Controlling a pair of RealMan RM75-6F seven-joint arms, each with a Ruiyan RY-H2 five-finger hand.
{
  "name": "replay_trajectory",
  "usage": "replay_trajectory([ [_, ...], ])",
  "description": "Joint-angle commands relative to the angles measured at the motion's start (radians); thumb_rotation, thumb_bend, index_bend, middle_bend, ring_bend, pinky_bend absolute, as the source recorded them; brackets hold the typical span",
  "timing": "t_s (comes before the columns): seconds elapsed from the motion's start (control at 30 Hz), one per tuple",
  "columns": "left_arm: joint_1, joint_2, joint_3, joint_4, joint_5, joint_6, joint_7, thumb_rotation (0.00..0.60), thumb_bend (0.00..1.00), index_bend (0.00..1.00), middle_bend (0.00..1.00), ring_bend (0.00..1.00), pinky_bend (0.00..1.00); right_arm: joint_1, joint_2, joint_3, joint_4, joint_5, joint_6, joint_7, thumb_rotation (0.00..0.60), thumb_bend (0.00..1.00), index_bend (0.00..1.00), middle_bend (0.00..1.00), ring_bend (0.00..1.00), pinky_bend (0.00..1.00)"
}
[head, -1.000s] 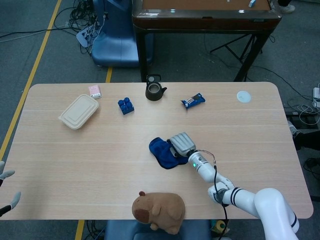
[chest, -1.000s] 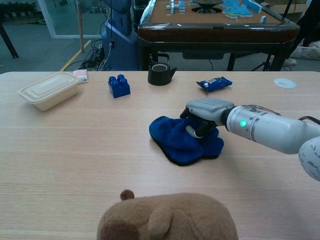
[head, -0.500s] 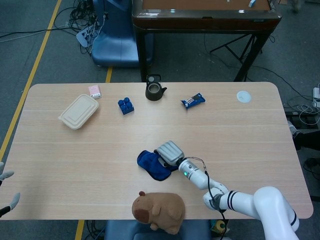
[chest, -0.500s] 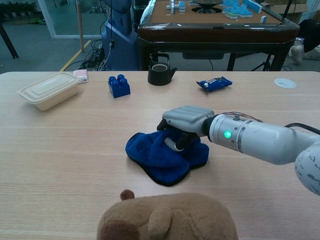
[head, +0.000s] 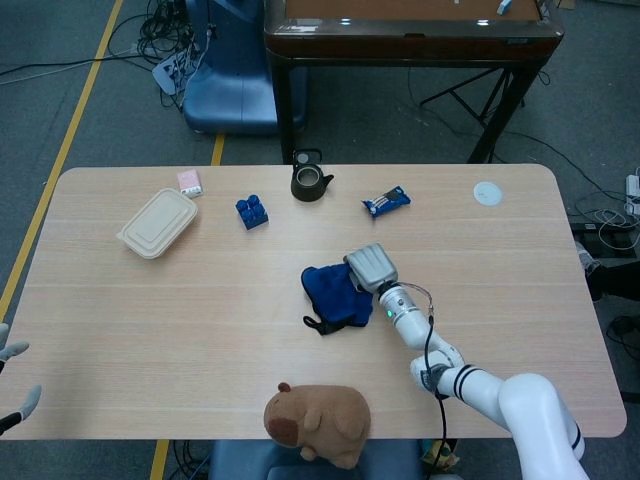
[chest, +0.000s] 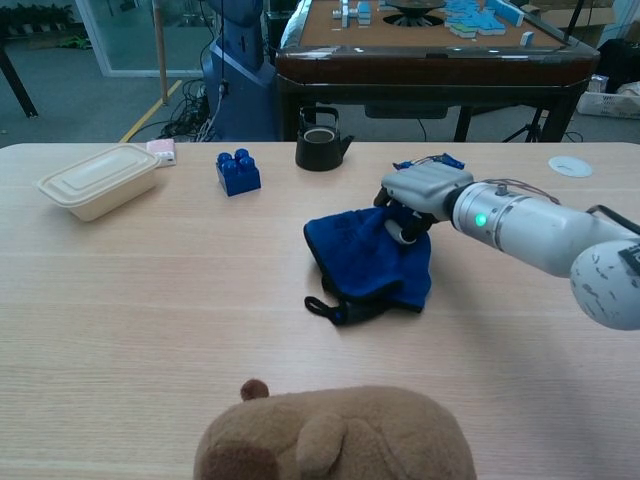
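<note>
Under the right robot hand (chest: 418, 200), near the middle of the bench (head: 150, 320), lies a dark blue cloth (chest: 365, 258); the fingers curl down into its far edge and grip it, their tips buried in the folds and hard to make out. Beyond the robot hand, a blue snack packet (head: 386, 202) is partly hidden behind it in the chest view. Only the fingertips of the left robot hand (head: 12, 375) show at the head view's edge, spread apart and holding nothing. Nearer the robot, a brown plush toy (head: 318, 423) is cut off below.
</note>
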Motion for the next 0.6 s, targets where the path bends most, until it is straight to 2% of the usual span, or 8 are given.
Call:
replay_trajectory([
  [0.03,0.0,0.001,0.0,0.001,0.0,0.0,-0.001,0.6,0.28,0.26,0.09,0.06,0.06,0.011,0.006,0.043,0.052,0.042,0.016,-0.028,0.6,0.66,0.65,0.65,0.57,0.71],
  [0.17,-0.001,0.0,0.0,0.003,0.0,-0.002,-0.003,0.6,0.28,0.26,0.09,0.06,0.06,0.015,0.017,0.078,0.074,0.075,0.031,-0.035,0.6,0.66,0.65,0.65,0.57,0.71],
  [0.27,-0.003,-0.001,-0.001,0.003,0.0,-0.004,-0.004,0.6,0.28,0.26,0.09,0.06,0.06,0.011,0.022,0.09,0.051,0.095,0.017,-0.02,0.6,0.66,0.65,0.65,0.57,0.71],
  [0.6,-0.003,0.001,-0.001,-0.001,0.003,-0.002,0.0,0.6,0.28,0.26,0.09,0.06,0.06,-0.012,0.0,0.014,-0.078,0.053,-0.029,0.008,0.6,0.66,0.65,0.65,0.57,0.71],
])
